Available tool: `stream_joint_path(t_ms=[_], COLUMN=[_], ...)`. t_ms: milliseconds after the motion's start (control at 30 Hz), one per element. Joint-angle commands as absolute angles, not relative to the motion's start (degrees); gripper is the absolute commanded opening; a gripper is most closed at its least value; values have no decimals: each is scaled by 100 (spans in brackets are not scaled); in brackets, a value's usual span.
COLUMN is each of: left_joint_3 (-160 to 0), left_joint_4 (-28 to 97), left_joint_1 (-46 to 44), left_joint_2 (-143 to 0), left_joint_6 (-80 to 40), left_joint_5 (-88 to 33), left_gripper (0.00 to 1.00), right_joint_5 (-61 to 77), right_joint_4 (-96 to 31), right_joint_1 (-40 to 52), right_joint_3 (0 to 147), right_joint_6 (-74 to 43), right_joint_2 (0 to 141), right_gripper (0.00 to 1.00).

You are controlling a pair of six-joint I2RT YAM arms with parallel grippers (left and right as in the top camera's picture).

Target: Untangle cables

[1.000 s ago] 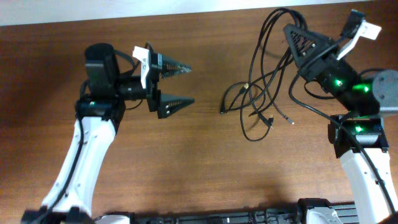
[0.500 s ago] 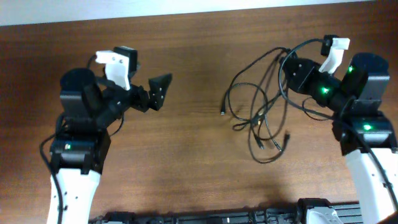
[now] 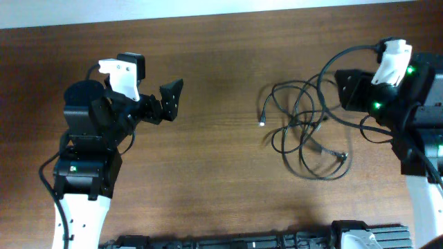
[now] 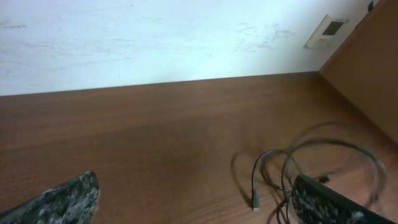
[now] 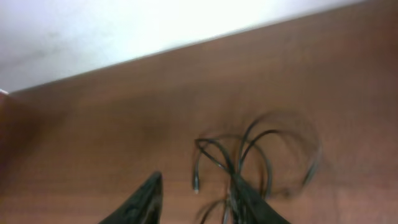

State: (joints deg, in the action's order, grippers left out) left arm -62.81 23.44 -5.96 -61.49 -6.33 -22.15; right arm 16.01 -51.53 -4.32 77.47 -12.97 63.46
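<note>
So the cables [image 3: 304, 135] were lying in one loose, overlapping heap of loops on the right half of the table [image 3: 208, 180], roughly midway between the far edge and the near edge. It looked less like a tight knot and more like a few thin black strands crossing each other. One strand stuck out toward the middle of the table and ended in a small light-tipped plug [image 3: 261, 122]. Another plug end [image 3: 344, 158] sat at the near right side of the heap.

The right gripper [image 5: 199, 182] hung over the right edge of the pile with its jaws apart. Its wrist view was pretty blurry. A couple of strands ran right alongside one finger [image 5: 252, 199], and honestly I couldn't tell whether it was touching them or just above them. Nothing looked clamped, though.

The left gripper [image 4: 195, 180] was over on the left half of the table, well apart from the cables and aimed their way. Its jaws were spread wide with only bare wood between them. From its wrist camera you could see the heap off near the table's right edge, plug end first. Behind the far edge was a plain white wall [image 4: 155, 37].
</note>
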Motion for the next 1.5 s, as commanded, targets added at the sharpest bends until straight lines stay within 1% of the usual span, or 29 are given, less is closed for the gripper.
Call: stream_joint_path(t_ms=[0, 67, 200, 233, 333, 367, 433, 533, 633, 700, 833, 900, 1033, 1300, 1367, 1467], left_joint_3=[-6278, -6278, -6278, -6278, -6278, -6278, -6278, -6278, -6278, -6278, -6278, -6278, -6278, -6278, -6278, -6278], left_joint_4=[2370, 2377, 2582, 2633, 2724, 2735, 2799, 2928, 2947, 2947, 2947, 2947, 2947, 2947, 2947, 2950], left_joint_1=[-574, -574, -574, -574, -574, -574, -574, -574, -574, -574, -574, -574, -574, -574, -574, -574], left_joint_2=[-6114, -6114, -6114, -6114, -6114, -6114, -6114, -6114, -6114, -6114, -6114, -6114, -6114, -6114, -6114, -6114], left_joint_6=[-681, -683, -683, -683, -683, -683, -683, -683, -683, -683, -683, -683, -683, -683, -683, -683], left_joint_5=[-2156, -2158, -2158, -2158, -2158, -2158, -2158, -2158, -2158, -2158, -2158, -2158, -2158, -2158, -2158, -2158], left_gripper=[99, 99, 99, 99, 99, 99, 99, 99, 99, 99, 99, 99, 99, 99, 99, 98], right_joint_5=[1577, 1533, 875, 803, 681, 683, 687, 703, 967, 1256, 1752, 1778, 1896, 1966, 1890, 1782], right_joint_4=[-5465, -5561, -5686, -5686, -5686, -5708, -5826, -6215, -6783, -7070, -7275, -7371, -7443, -7430, -7430, -7402], right_joint_1=[-290, -292, -292, -292, -292, -292, -292, -292, -290, -290, -290, -261, 78, 1149, 1286, 1321], right_joint_3=[7817, 7817, 7817, 7817, 7817, 7817, 7817, 7806, 7800, 7793, 7631, 7481, 7201, 6810, 6683, 6471], right_joint_6=[-941, -943, -945, -945, -943, -943, -943, -873, -137, 97, 460, 613, 884, 919, 888, 635], right_joint_2=[6580, 6657, 6766, 6766, 6768, 6770, 6790, 6858, 7013, 7157, 7430, 7627, 7889, 8344, 8455, 8506], right_gripper=[51, 57, 67, 69, 77, 83, 99, 99, 99, 99, 99, 99, 99, 99, 100, 99])
